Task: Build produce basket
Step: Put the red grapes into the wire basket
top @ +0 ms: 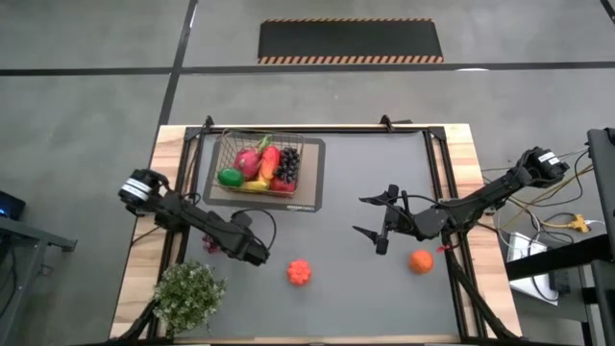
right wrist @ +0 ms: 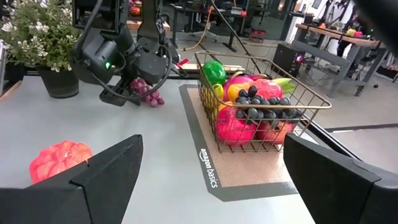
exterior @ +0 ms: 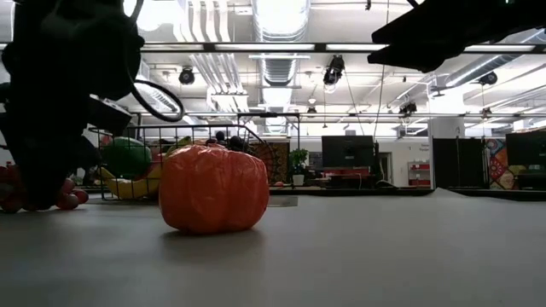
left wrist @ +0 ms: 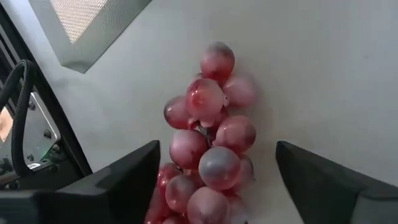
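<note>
The wire basket [top: 258, 165] stands on a mat [top: 312, 197] at the far left, filled with produce: a green pepper, a pink dragon fruit, a banana, dark grapes. A red grape bunch [left wrist: 211, 143] lies on the table near the left edge. My left gripper [left wrist: 214, 186] is open, one finger on either side of the bunch; whether they touch it I cannot tell. It also shows in the high view [top: 217, 245]. A bumpy orange-red fruit [top: 300, 272] and an orange [top: 420, 260] lie near the front. My right gripper [top: 378, 219] is open and empty at mid-table.
A leafy potted plant [top: 189, 293] stands at the near left corner, close to my left arm. The table's raised wooden border [top: 461, 163] runs round the work surface. Open table lies between the basket and my right gripper.
</note>
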You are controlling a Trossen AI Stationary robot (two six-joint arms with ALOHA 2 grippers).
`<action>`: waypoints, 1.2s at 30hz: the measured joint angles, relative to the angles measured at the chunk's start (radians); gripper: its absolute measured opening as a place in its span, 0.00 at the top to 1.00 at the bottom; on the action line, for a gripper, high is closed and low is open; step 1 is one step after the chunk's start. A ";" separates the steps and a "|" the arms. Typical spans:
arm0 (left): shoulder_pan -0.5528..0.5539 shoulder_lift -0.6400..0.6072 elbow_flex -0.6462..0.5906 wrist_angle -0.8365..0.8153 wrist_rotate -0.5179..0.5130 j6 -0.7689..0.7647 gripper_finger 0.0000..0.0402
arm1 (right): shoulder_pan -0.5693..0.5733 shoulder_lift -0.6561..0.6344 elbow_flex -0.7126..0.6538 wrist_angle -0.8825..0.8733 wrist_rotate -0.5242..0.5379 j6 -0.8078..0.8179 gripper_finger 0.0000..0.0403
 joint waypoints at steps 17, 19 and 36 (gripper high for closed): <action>0.000 0.010 0.044 0.007 -0.004 0.000 0.91 | 0.000 0.000 0.000 -0.006 0.000 0.003 0.08; -0.001 0.005 0.064 0.009 -0.003 0.012 0.92 | 0.000 0.000 0.000 -0.008 0.000 0.001 0.08; 0.021 -0.132 0.446 0.014 -0.522 0.580 0.93 | 0.000 0.000 0.000 -0.041 0.000 -0.005 0.08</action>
